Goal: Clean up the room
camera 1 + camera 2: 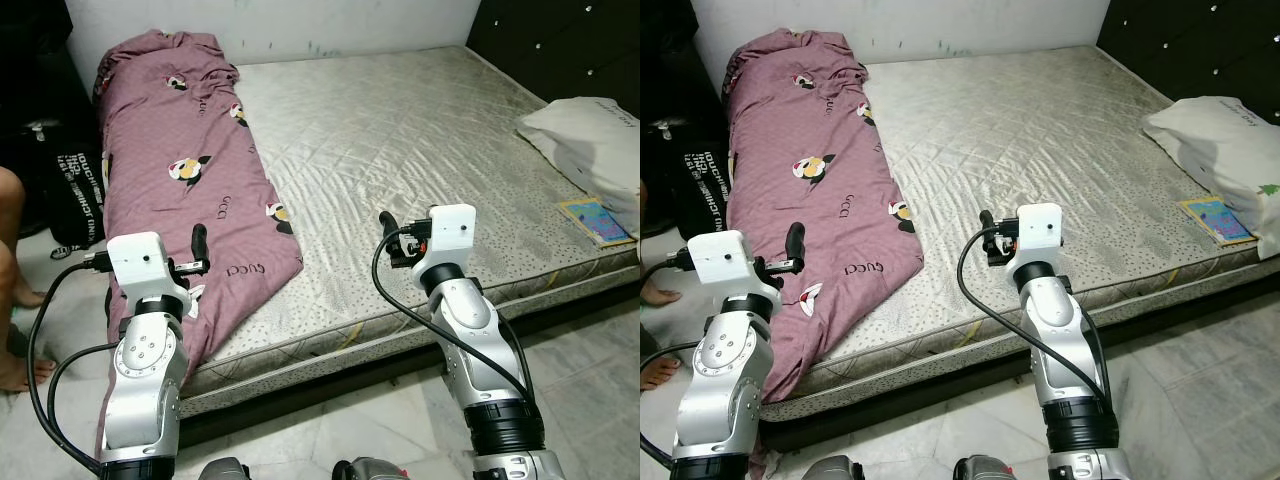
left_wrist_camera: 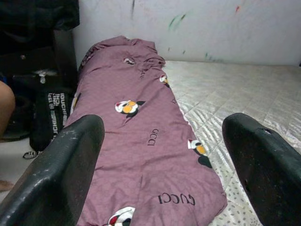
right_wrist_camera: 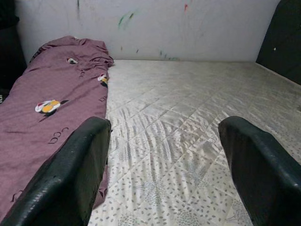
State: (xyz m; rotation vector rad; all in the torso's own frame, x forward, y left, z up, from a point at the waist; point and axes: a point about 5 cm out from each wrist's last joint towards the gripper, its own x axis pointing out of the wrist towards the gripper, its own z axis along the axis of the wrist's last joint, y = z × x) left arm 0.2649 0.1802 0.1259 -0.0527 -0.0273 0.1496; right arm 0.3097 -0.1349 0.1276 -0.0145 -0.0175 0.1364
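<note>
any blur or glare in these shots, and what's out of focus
Left eye view: sharp and evenly lit, with a mild sheen on the mattress. Right eye view: the same, no motion blur. Left wrist view: softer; the left gripper fingers are close and blurred, the purple blanket readable. Right wrist view: right gripper fingers likewise soft, the wall dim.

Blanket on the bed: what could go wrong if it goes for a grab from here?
1. The purple blanket hangs over the mattress edge; a pull could drag it to the floor.
2. A person's legs are beside the left hand; a swing might hit them.
3. Both hands, including the right hand, are open and short of the cloth, so closing now likely grips nothing.
</note>
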